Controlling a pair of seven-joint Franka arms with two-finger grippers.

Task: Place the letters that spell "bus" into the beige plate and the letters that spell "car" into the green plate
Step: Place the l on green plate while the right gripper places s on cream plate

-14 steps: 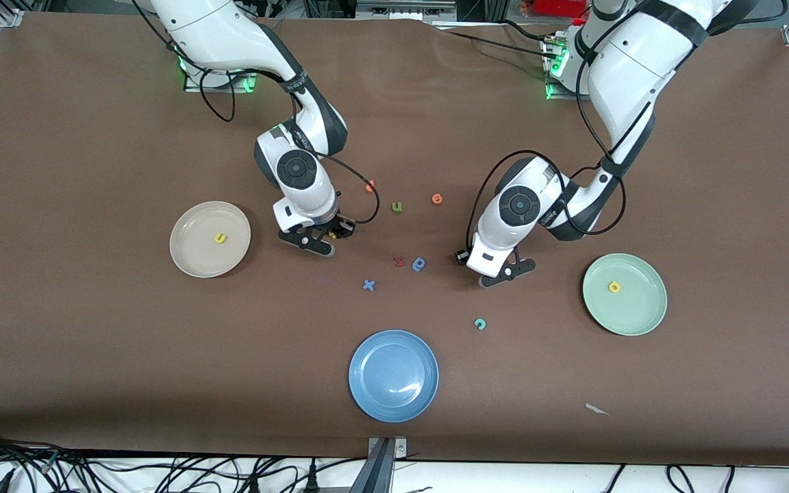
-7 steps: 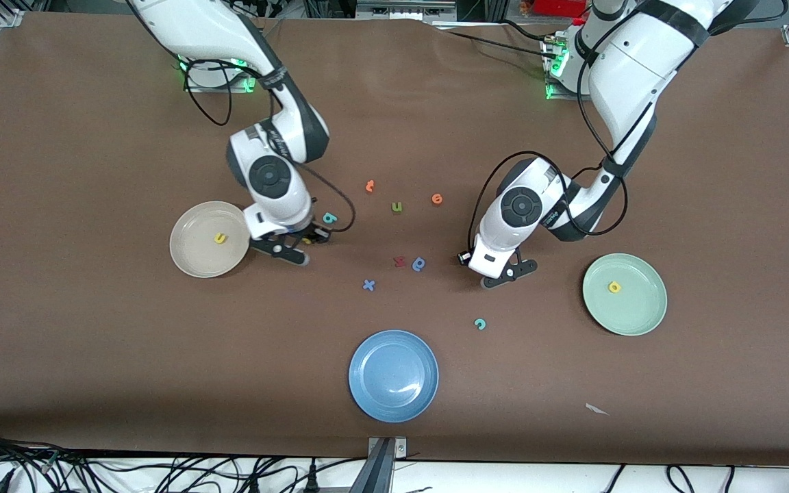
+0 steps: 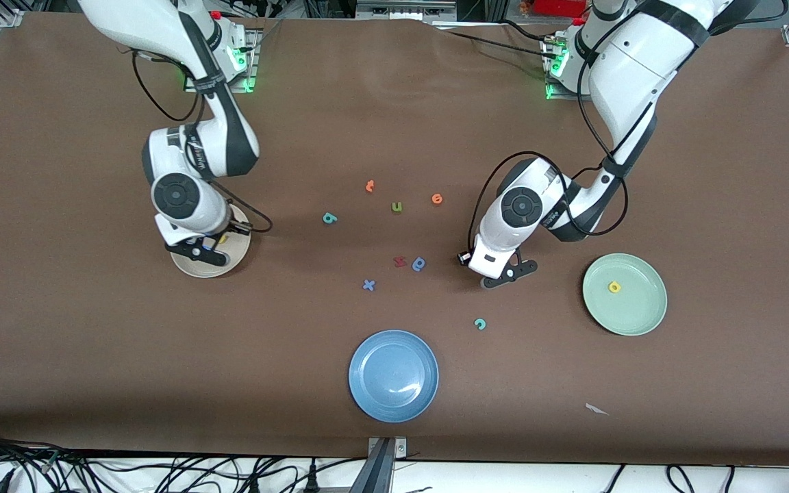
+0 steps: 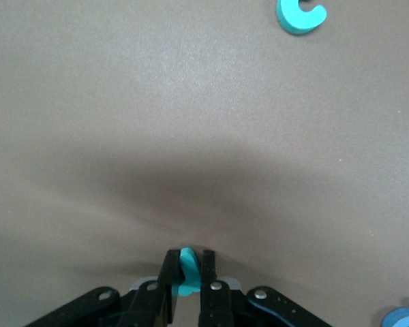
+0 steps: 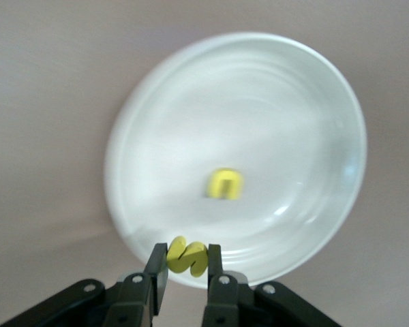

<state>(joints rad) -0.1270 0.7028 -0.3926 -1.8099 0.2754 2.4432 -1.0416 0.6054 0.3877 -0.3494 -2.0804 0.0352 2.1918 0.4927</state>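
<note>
Yellow "s" pinched in right claw, carried over rim of beige plate, ready for dropping beside yellow "u" already inside. Teal "r" clamped in left claw low at the surface, well apart from that plate, bound for green plate.

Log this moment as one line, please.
right gripper: shut on yellow foam "s", over round cream-beige plate | left gripper: shut on teal foam letter, over table
</note>
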